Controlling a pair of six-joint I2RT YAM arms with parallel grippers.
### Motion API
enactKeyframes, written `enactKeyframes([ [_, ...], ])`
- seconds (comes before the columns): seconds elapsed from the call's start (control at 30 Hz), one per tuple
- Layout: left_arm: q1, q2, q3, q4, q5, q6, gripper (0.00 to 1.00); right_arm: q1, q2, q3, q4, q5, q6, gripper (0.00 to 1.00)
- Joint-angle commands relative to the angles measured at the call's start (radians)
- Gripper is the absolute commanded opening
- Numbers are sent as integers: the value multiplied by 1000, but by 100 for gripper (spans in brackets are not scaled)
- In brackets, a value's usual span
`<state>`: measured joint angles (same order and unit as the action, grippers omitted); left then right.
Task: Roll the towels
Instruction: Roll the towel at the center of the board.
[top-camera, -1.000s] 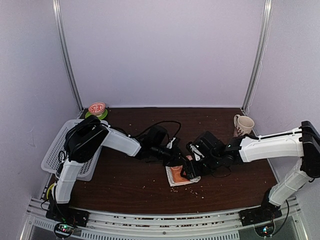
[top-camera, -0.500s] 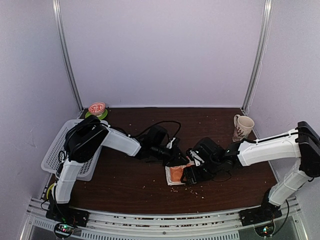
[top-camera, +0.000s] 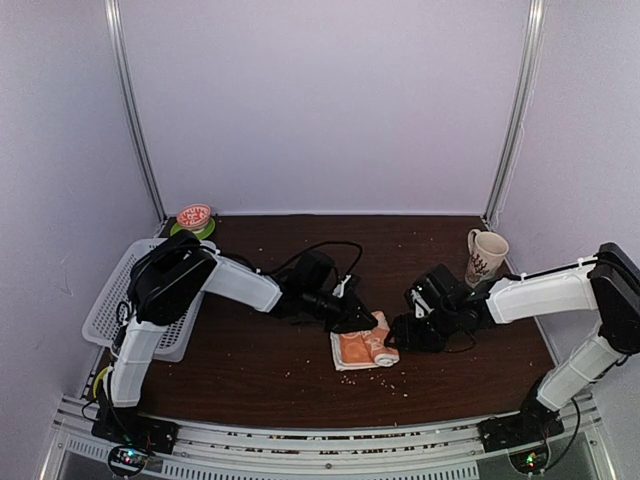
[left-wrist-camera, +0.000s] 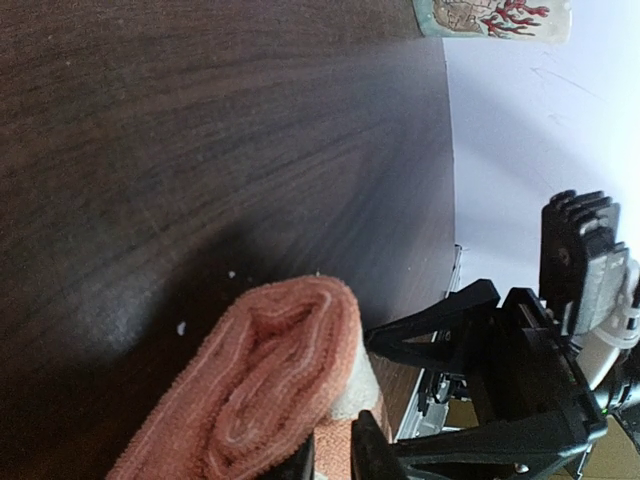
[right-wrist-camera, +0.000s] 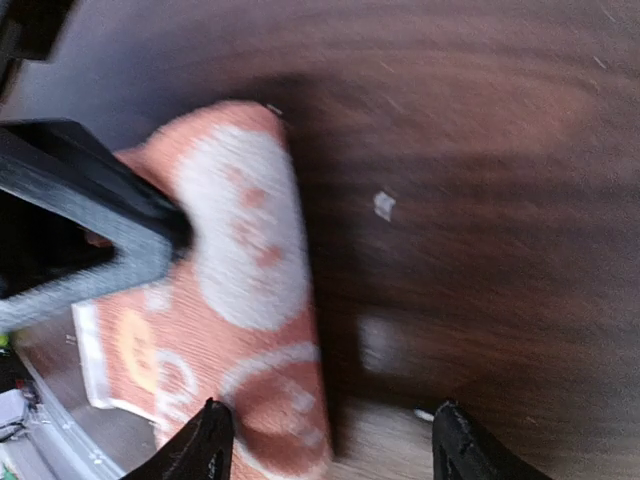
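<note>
Our left arm (top-camera: 240, 285) reaches rightward over the counter (top-camera: 260, 365), left jaws at the far edge of the towel (top-camera: 362, 348); we cannot tell if they grip. Our right arm (top-camera: 540, 292) stretches leftward, right jaws spread wide, just right of the part-rolled towel at mid-counter. We count one towel, one mug (top-camera: 486, 251) far right, one basket (top-camera: 110, 300) left; bare counter nearside

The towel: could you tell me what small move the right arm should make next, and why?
Probably ease the right end effector onto the towel at its rolled end: only that end is rolled, the rest lies flat, the end effector is open just beside it, and the left end effector is at the far edge.
</note>
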<state>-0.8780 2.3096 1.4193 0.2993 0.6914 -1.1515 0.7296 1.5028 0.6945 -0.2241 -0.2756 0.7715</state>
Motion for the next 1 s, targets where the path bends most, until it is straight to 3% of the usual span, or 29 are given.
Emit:
enactKeyframes([
  [0.0,16,-3,-28,-96,-75,34,16,-16,59,-10,129,-101,40,66],
  [0.33,14,-16,-34,-106,-90,44,16,-11,146,-27,208,-197,80,45],
  [0.37,14,-17,-34,-107,-90,46,16,-8,152,-20,199,-200,74,40],
  [0.5,14,-31,-36,-107,-87,50,15,-3,171,20,137,-187,37,2],
  [0.53,14,-40,-38,-113,-87,55,15,-3,169,35,105,-168,24,0],
  [0.8,14,-194,-92,-228,-126,154,16,-1,150,187,-306,116,-179,0],
  [0.97,14,-203,-75,-289,-171,224,16,3,163,261,-455,274,-238,0],
])
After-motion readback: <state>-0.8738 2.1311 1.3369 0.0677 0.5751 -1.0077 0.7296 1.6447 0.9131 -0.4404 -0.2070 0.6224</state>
